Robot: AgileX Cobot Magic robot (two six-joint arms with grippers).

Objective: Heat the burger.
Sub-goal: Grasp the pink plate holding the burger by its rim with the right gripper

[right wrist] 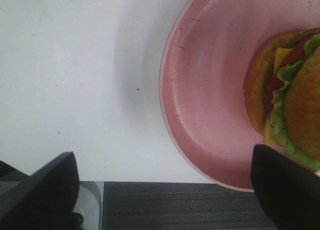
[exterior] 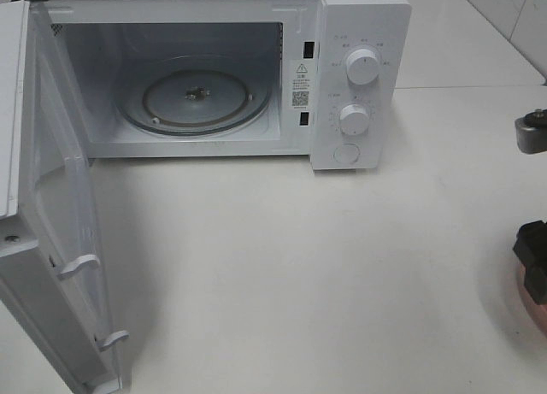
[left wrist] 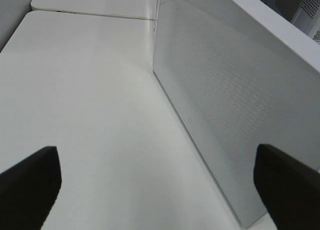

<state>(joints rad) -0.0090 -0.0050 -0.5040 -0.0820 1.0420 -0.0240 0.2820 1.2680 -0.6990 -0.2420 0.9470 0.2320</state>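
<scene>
The burger (right wrist: 295, 90), with a brown bun, green lettuce and yellow cheese, rests on a round pink plate (right wrist: 210, 90) and is partly cut off by the right wrist view's edge. My right gripper (right wrist: 165, 195) hovers over the plate's rim with its fingers (right wrist: 45, 195) wide apart, open and holding nothing. In the exterior high view it shows as a dark shape (exterior: 534, 257) at the far right edge, above a sliver of the plate (exterior: 534, 315). My left gripper (left wrist: 159, 190) is open and empty beside the microwave's door panel (left wrist: 225, 90).
A white microwave (exterior: 359, 35) stands at the back with its door (exterior: 51, 240) swung wide open to the left. Its glass turntable (exterior: 197, 95) is bare. A grey part (exterior: 532, 131) juts in at the right edge. White tabletop (exterior: 299, 266) lies between microwave and plate.
</scene>
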